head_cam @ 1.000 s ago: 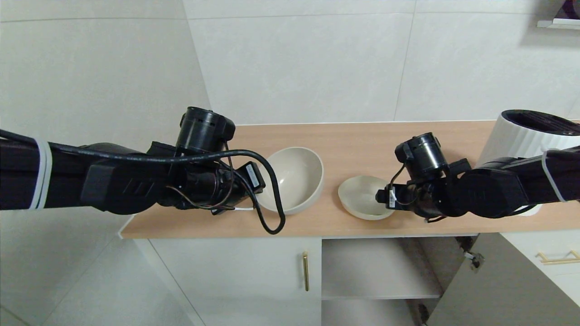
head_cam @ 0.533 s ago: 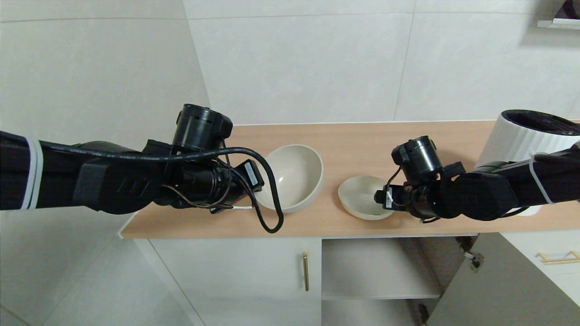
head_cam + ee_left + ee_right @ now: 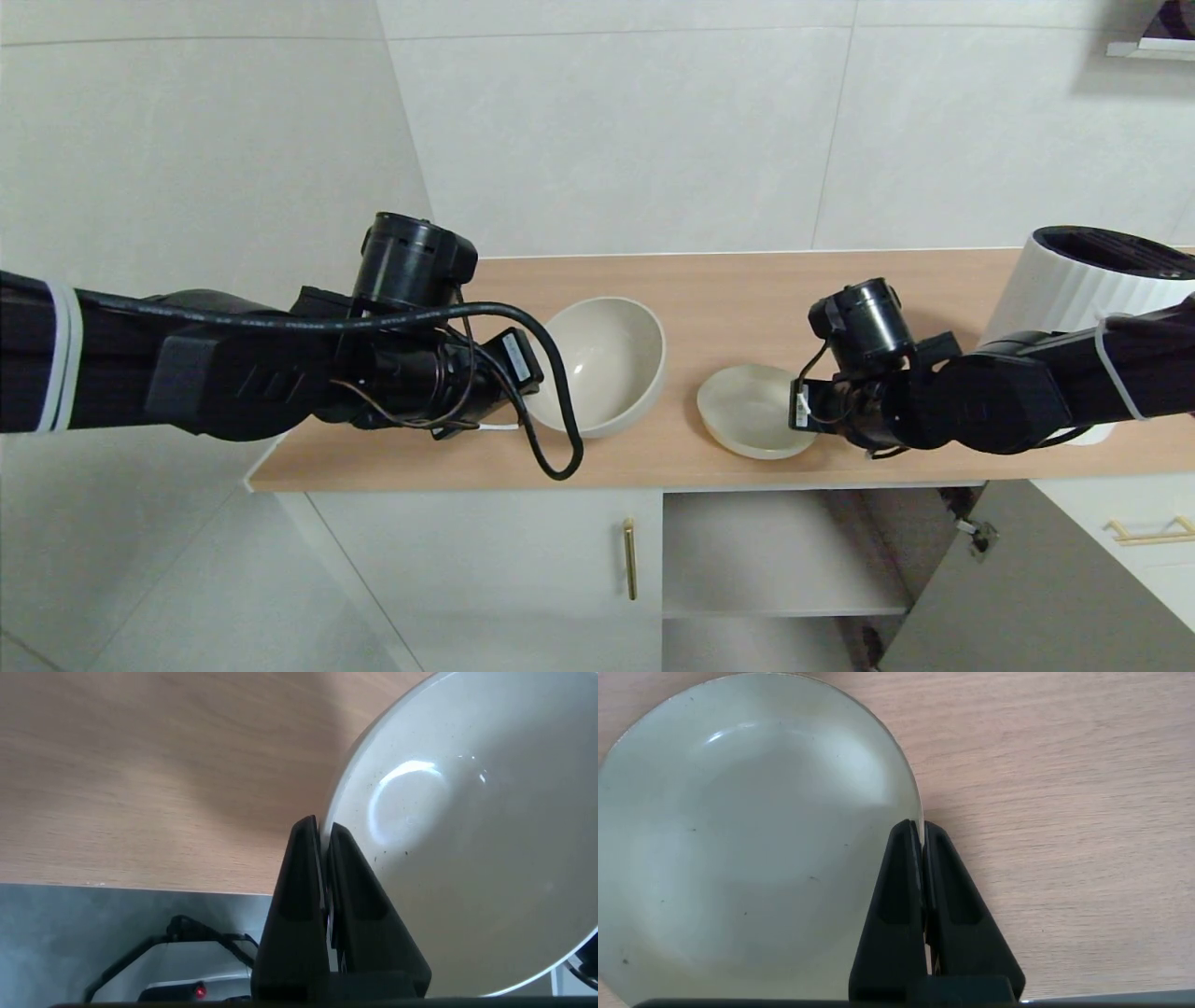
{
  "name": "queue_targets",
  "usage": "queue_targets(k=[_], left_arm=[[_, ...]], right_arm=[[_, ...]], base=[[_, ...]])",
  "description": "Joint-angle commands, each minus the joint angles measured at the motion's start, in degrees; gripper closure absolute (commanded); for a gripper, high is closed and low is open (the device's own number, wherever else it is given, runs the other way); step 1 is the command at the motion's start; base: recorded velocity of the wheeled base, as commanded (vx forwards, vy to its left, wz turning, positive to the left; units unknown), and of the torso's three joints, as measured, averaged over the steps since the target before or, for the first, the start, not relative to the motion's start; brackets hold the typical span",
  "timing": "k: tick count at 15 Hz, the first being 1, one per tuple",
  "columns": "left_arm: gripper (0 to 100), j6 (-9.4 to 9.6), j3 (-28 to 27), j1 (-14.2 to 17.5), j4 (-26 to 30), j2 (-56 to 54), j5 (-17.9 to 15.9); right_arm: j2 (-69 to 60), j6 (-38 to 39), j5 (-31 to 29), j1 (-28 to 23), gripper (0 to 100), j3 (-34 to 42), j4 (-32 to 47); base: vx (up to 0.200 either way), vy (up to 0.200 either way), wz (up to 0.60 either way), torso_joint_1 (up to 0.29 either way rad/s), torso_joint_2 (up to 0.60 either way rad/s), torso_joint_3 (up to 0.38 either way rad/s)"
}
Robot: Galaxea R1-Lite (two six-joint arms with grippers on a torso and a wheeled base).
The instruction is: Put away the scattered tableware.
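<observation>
Bowl [image 3: 611, 364] rim is pinched in the left gripper [image 3: 320, 829] and dish [image 3: 752, 406] rim in the right gripper [image 3: 922, 831], both at the counter [image 3: 747, 299], not yet stowed.

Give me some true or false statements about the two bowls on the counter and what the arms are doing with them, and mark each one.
1. The left gripper has its jaws shut on the large bowl at its rim. True.
2. The small dish sits inside the large bowl. False: it is beside it, apart, on the countertop.
3. The right gripper hangs open above the small dish. False: its jaws are shut on the dish's rim.
4. A cupboard compartment below the countertop stands open. True.
</observation>
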Motion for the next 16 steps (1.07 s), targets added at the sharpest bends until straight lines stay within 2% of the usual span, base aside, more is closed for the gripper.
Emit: queue_targets(k=[1, 4, 6, 7, 8, 11, 13, 14, 16], left_arm=[[100, -0.01, 0.0, 0.0, 0.02, -0.2, 0.02], [100, 0.26, 0.88, 0.0, 0.02, -1.69, 0.02], [100, 1.93, 2.72, 0.0, 0.11, -3.98, -0.07], [100, 3.42, 4.3, -0.09, 0.02, -5.12, -0.07], [100, 6.06, 7.47, -0.18, 0.02, -7.14, -0.07], [100, 9.22, 12.48, -0.09, 0.02, -12.94, -0.51], [100, 13.62, 16.61, -0.09, 0.02, -17.43, -2.53], [100, 14.76, 18.63, -0.09, -0.07, -19.27, -3.06], [100, 14.93, 21.27, -0.18, 0.02, -21.47, -2.97]], right_arm=[[-0.35, 0.01, 0.07, 0.02, 100, 0.07, 0.07], [-4.04, 0.01, 2.45, -0.16, 100, 0.95, 0.51], [-9.41, -0.25, 7.11, -0.33, 100, 3.67, 0.77], [-12.31, -0.52, 9.04, -0.33, 100, 5.52, 1.38], [-16.79, -0.69, 11.76, -0.33, 100, 8.33, 2.88], [-23.38, -1.92, 14.22, -0.77, 100, 9.3, 10.17], [-26.54, -2.01, 14.66, -0.77, 100, 12.28, 11.93], [-28.39, -2.01, 16.25, -0.77, 100, 13.87, 11.93], [-31.03, -1.92, 17.83, -0.95, 100, 16.06, 11.67]], base=[[0.0, 0.0, 0.0, 0.0, 0.0, 0.0], [0.0, 0.0, 0.0, 0.0, 0.0, 0.0], [0.0, 0.0, 0.0, 0.0, 0.0, 0.0], [0.0, 0.0, 0.0, 0.0, 0.0, 0.0], [0.0, 0.0, 0.0, 0.0, 0.0, 0.0], [0.0, 0.0, 0.0, 0.0, 0.0, 0.0], [0.0, 0.0, 0.0, 0.0, 0.0, 0.0], [0.0, 0.0, 0.0, 0.0, 0.0, 0.0], [0.0, 0.0, 0.0, 0.0, 0.0, 0.0]])
